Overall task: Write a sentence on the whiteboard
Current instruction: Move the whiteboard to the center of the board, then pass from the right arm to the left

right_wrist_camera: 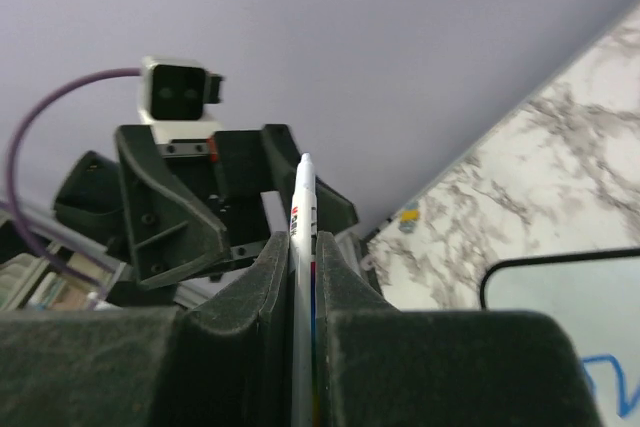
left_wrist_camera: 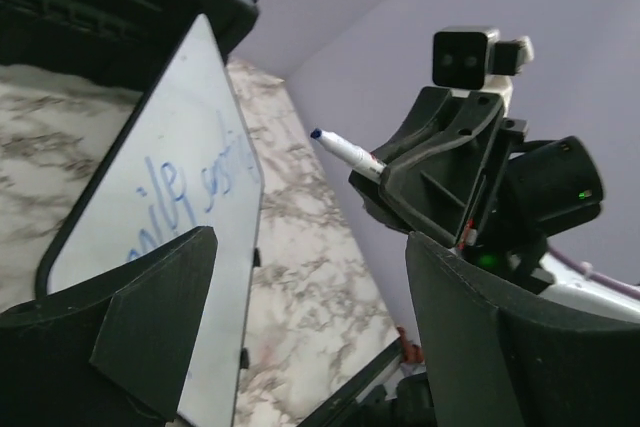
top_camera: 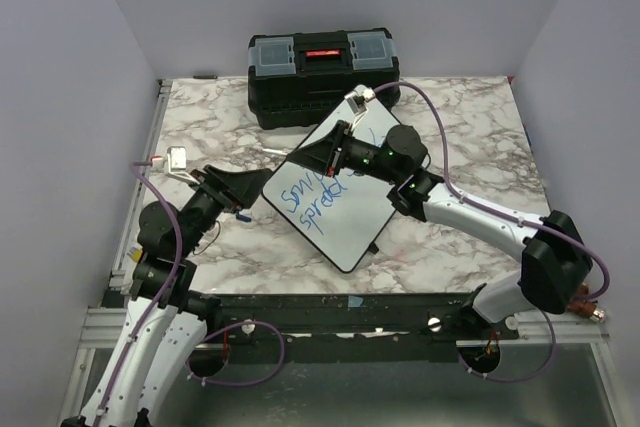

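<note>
Marbled tabletop (top_camera: 470, 137) carries the whiteboard (top_camera: 345, 232) near its centre, and the blue sentence (top_camera: 312, 202) looks finished. Right claw (top_camera: 318, 159) pinches the marker (left_wrist_camera: 345, 150) above it; left claw (top_camera: 248, 190) gapes alongside. Next, probably pass the marker to the left claw.

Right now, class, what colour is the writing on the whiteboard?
Blue. The writing on the whiteboard shows best in the top external view.
</note>
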